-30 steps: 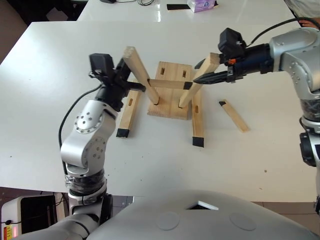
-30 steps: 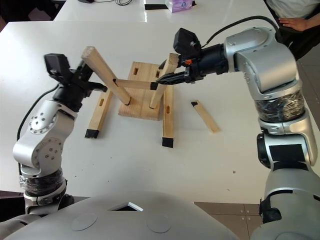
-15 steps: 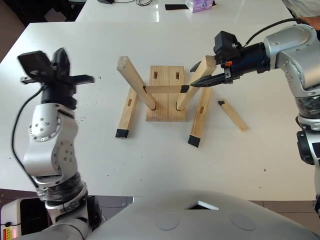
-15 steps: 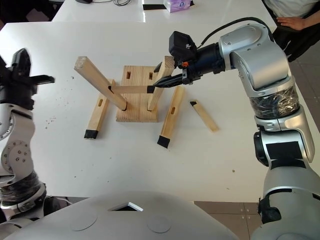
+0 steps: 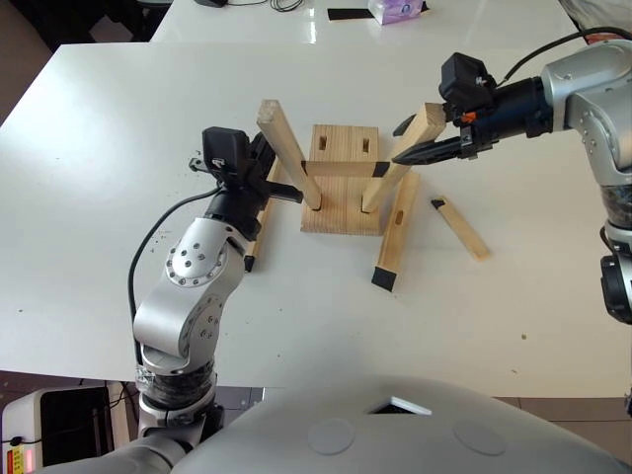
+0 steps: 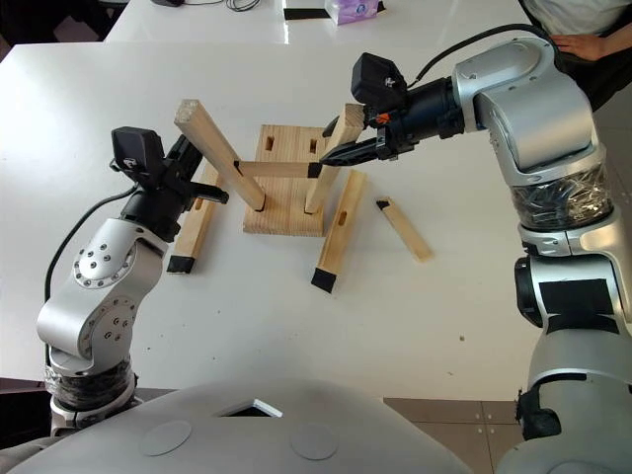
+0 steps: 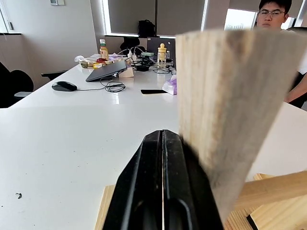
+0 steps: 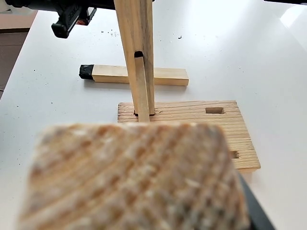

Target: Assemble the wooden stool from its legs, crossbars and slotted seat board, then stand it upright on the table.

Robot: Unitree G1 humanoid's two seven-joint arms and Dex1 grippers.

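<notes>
Currently the left gripper (image 5: pixel 289 193) has its black fingers (image 7: pixel 163 191) pressed together with nothing between them. Its tips sit just beside the upper part of the tilted pale wooden leg (image 5: pixel 286 148), on that leg's left side. The right gripper (image 5: pixel 400 144) is pinching the second pale wooden leg (image 5: pixel 395 173) near its top end, one finger on each side.

Both legs stand in the slotted wooden seat board (image 5: pixel 341 212), which lies flat on the white table (image 5: pixel 118 118). The tilted leg leans left, the second one leans right. A thin wooden crossbar with black ends (image 5: pixel 341 168) runs level between the two legs, above the board. Two slots in the board are unfilled (image 8: pixel 214 110).

A loose wooden leg with a black foot (image 8: pixel 139 75) lies flat just left of the board, and the left forearm crosses over part of it. Another loose slotted leg with a black foot (image 5: pixel 398 222) lies along the board's right edge, below the right gripper. A short loose wooden bar (image 5: pixel 462 227) lies farther right, apart from the rest.

Behind is a second white table with a tissue pack (image 5: pixel 395 10), a laptop (image 7: pixel 106 72) and a mouse (image 7: pixel 64 86).
</notes>
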